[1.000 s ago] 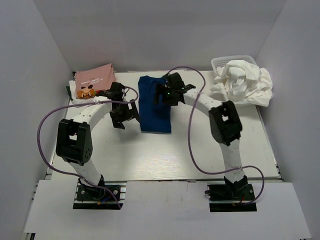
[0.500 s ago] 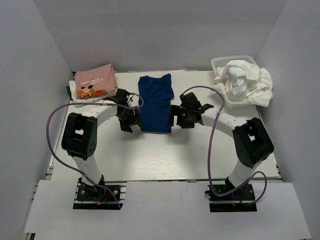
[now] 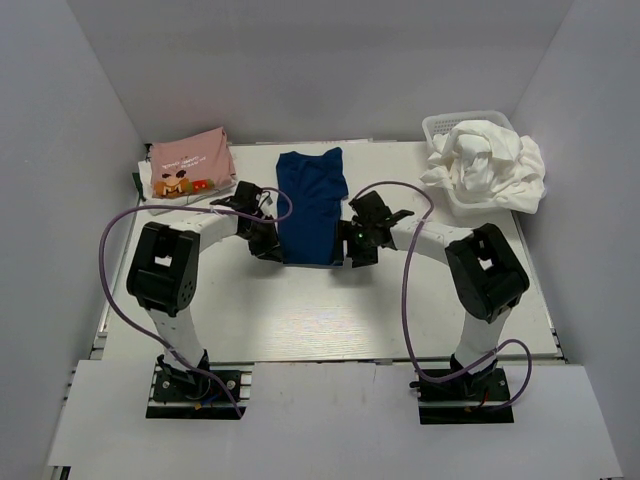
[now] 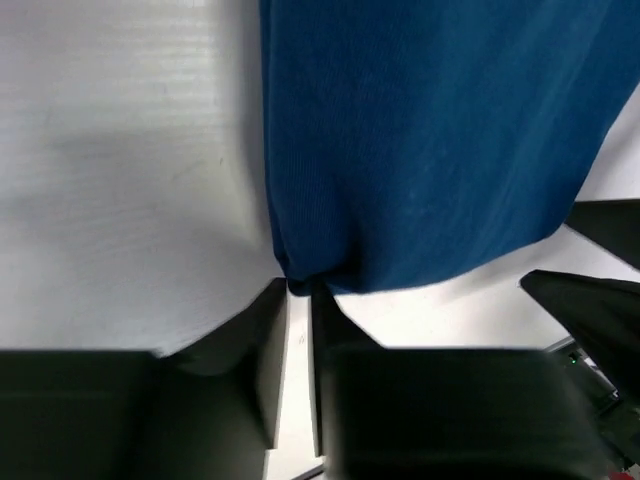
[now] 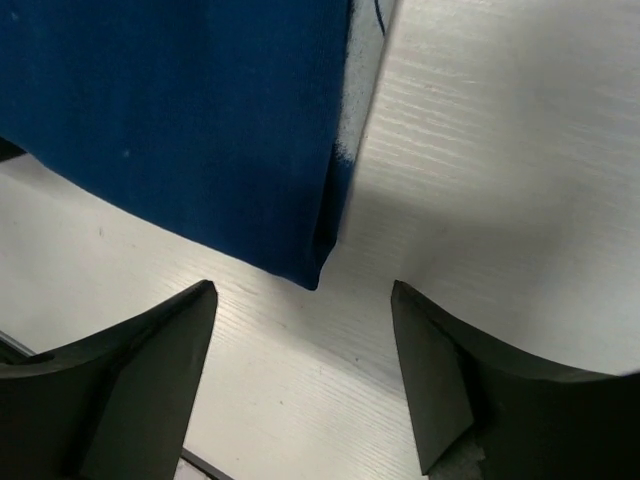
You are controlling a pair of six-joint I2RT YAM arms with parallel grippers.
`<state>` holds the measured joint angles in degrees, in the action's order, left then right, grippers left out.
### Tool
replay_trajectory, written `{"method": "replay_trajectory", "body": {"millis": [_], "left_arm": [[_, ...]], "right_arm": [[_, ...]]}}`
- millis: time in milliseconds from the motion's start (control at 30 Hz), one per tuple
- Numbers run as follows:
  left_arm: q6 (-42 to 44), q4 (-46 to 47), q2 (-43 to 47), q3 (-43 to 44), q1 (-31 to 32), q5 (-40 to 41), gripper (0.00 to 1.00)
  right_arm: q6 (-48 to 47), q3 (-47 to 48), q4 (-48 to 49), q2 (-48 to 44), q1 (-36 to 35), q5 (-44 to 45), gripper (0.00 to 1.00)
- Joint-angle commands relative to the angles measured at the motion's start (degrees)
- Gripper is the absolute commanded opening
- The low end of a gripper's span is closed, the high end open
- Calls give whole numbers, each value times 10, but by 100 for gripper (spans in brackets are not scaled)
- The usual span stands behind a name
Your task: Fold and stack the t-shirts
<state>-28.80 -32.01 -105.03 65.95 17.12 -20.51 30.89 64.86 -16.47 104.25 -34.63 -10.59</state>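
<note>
1. The left gripper [image 4: 298, 290] has its fingers [image 4: 268, 350] pressed almost together, with only a thin slit between them. Their tips pinch the near left corner of the navy t-shirt [image 4: 420, 140], and the cloth puckers there.
2. The right gripper [image 5: 303, 300] is spread wide. The shirt's near right corner lies on the table [image 5: 480, 150] between its two fingers [image 5: 150, 360] and touches neither.
3. In the top view, both grippers sit low at the navy t-shirt's near edge, the left one [image 3: 268, 243] at its left corner and the right one [image 3: 357, 245] at its right.
4. The navy t-shirt [image 3: 310, 205] lies flat as a long folded strip running from mid-table toward the far edge.
5. A folded pink t-shirt [image 3: 190, 160] with a cartoon print rests at the far left corner.
6. Crumpled white t-shirts [image 3: 485, 165] are heaped in and over a white basket [image 3: 437, 123] at the far right corner.
</note>
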Motion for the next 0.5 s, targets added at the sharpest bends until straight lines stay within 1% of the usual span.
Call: {"method": "replay_trajectory", "body": {"millis": [0,33,100,133,167,200,233,333,400,433,467], "left_arm": [[-2,26,-12,-2,8,-22,23],[-2,27,-12,-2,8,-22,18],[-2,27,-19,-2,8,-27,12],[-2,27,-19,-2,13,-27,5],[-2,34,-25,-2,13,-33,1],[-2,34,-25,-2,19,-33,0],[-2,34,-25,-2,19,-33,0],[-2,21,-14,-2,29,-25,0],[3,12,4,-8,36,-13,0],[3,5,16,-8,42,-13,0],[8,-12,42,-15,42,-13,0]], "right_arm": [[-6,15,9,16,-5,-26,74],[-5,16,9,22,-6,-26,74],[0,14,16,28,-7,-23,70],[1,11,27,32,-4,-27,63],[8,12,35,34,-4,-29,56],[11,11,44,36,-5,-31,49],[15,13,48,38,-6,-36,29],[17,4,59,24,-10,-34,0],[1,-13,58,-8,-11,-31,0],[-2,-16,48,-17,-12,-30,0],[-5,-18,25,-49,-13,-29,0]]}}
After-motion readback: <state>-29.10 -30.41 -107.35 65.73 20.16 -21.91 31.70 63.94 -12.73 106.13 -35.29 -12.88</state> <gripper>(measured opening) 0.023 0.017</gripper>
